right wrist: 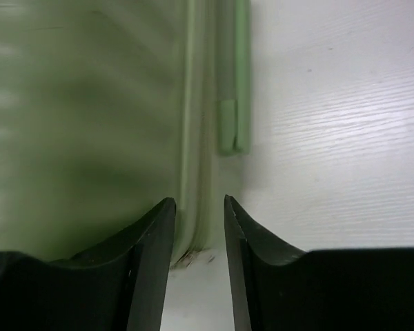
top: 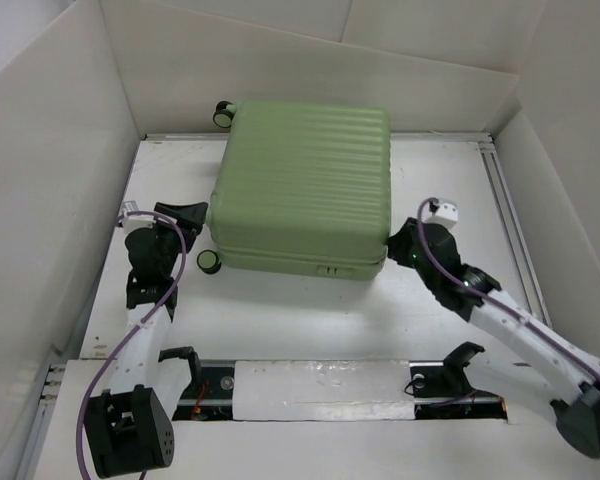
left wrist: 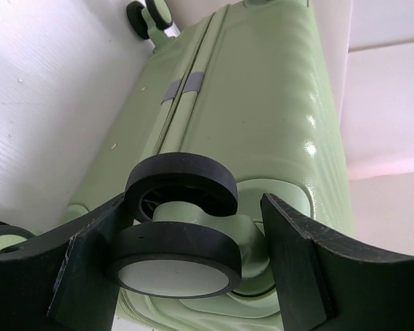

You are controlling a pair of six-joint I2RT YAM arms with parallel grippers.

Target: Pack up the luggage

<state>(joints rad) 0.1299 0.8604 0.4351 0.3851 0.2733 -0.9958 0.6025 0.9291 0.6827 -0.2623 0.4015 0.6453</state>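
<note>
Pale green luggage (top: 305, 185) lies closed and flat on the white table (top: 280, 320), at the far middle, so we see nothing of its inside. Only two wheels show from above, a far one (top: 223, 113) and a near one (left wrist: 176, 265), both on the side towards the left arm. A wheel is cut off at the edge of the left wrist view. The wheeled end therefore points left, and the ribs run left to right. The shell looks almost square from overhead, so we cannot fix its long axis with confidence. The left gripper (left wrist: 193, 207) is spread wide with another wheel, hidden from above, between its fingers. The right-hand finger is against the wheel's green mount, while contact on the other side is hard to judge. The right gripper (right wrist: 199, 203) sits at the near right corner of the luggage. Its view is blurred, showing the seam and a small tab (right wrist: 225, 127). Its fingers stand narrowly apart at the rim, and we cannot tell whether they pinch it.
</note>
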